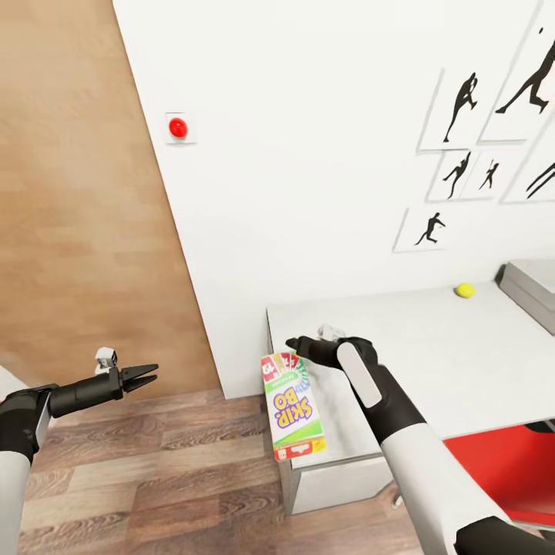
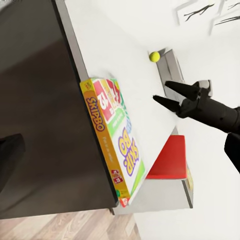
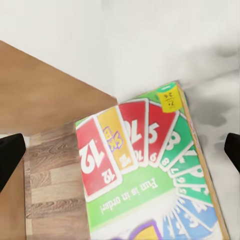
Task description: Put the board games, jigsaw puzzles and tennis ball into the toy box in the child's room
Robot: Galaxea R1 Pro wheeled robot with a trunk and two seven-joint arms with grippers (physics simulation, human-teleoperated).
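Note:
A green-edged Skip-Bo board game lies flat along the left edge of the pale grey table, reaching its near corner. My right gripper hovers open over the box's far end, and the card-printed cover shows between its fingers. The same game and right gripper appear in the left wrist view. My left gripper hangs open over the wood floor, left of the table and apart from it. The tennis ball rests near the wall, beside the grey toy box.
A white wall with black player silhouettes and a red button stands behind the table. A red panel sits under the tabletop at right. Wood plank floor lies to the table's left.

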